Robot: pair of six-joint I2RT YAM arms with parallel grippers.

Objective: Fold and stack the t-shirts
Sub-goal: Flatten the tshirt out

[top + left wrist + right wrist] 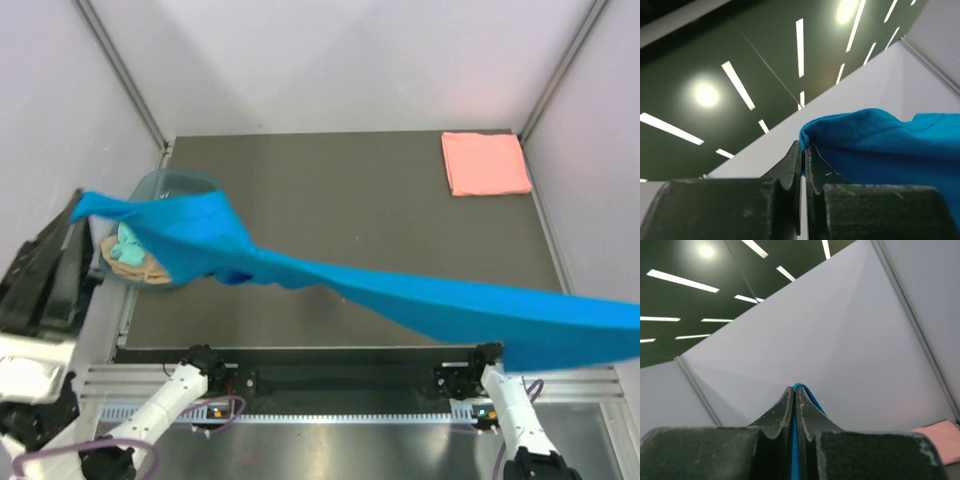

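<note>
At the near edge of the bench [350,200] the left arm [165,405] and the right arm [510,405] rise from their bases, each reaching up and outward to its own side. The left jaws are pressed together on an edge of the blue shirt [880,145]: in the left wrist view a rolled hem sits pinched at the jaw tips and the cloth spreads away to the right of them. That wrist is tipped upward, so ceiling lights and a pale wall fill the background. The right jaws are likewise clamped on the blue shirt [795,440], with only a thin blue strip showing in the slit between them. This wrist also points up, toward the enclosure walls. From above, the right jaws themselves are out of the picture.

The blue shirt [400,295] is held in the air between the two arms, stretched into a long band that runs from high on the left down to the right edge of the top view. It is bright blue, plain and lightly creased. It is widest at the two ends, and a small fold droops from its lower edge near the left.

Behind its left end stands a translucent tub [160,185] at the bench's left edge, with teal and tan cloths [130,250] inside. Farther off, the pink shirt [485,163] lies folded flat at the far right corner of the bench.
</note>
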